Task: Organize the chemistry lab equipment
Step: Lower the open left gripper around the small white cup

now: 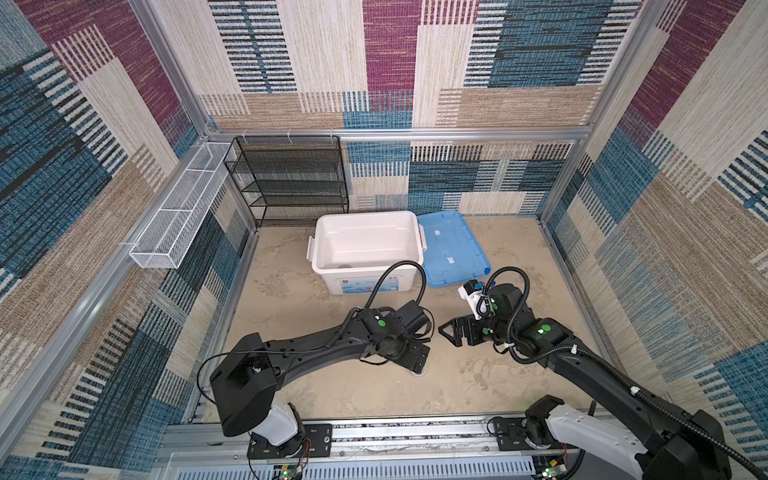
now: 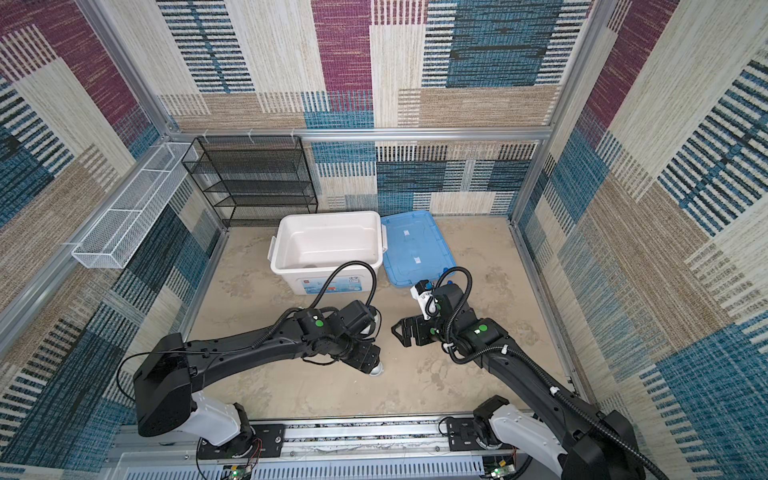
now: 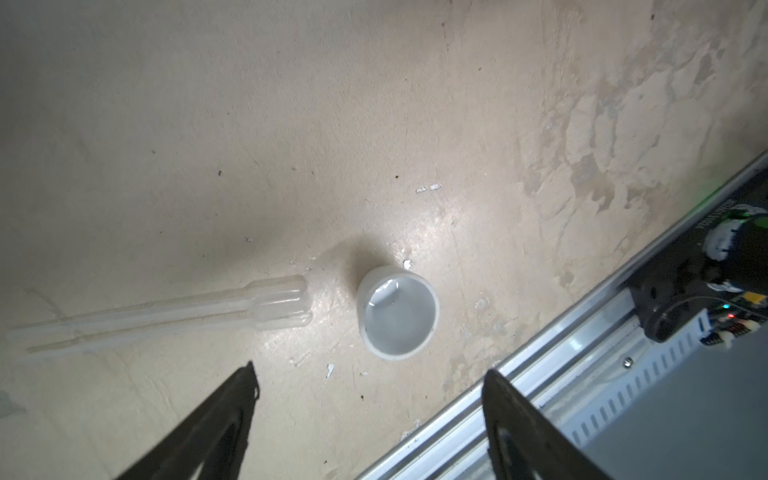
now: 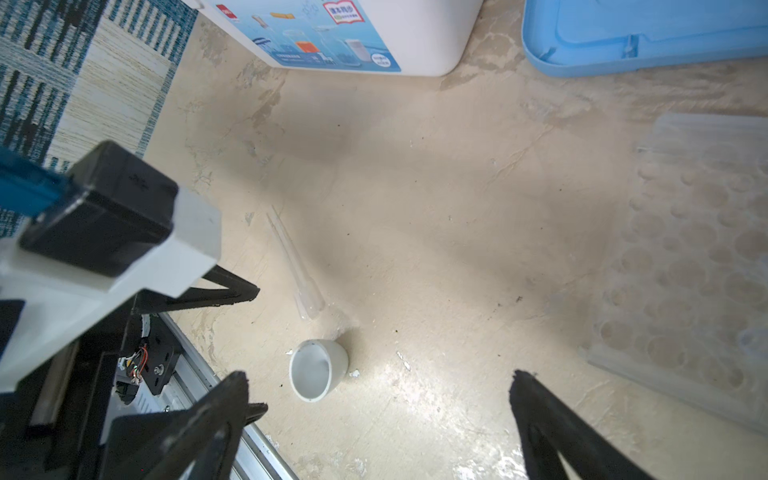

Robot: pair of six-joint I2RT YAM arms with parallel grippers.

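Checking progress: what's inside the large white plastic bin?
The large white plastic bin shows bare white walls and one small, unidentifiable roundish grey shape by its near wall, which hides the floor's nearest strip.

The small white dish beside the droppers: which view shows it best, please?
The left wrist view: the small white dish sits central and unobstructed. The right wrist view shows it smaller; in both top views the left arm hides all but a sliver.

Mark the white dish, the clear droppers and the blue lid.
white dish (image 3: 398, 320): left wrist view, inner floor.
clear droppers (image 3: 280, 318): left wrist view, one bulb.
blue lid (image 1: 451, 253): in a top view, flat middle.
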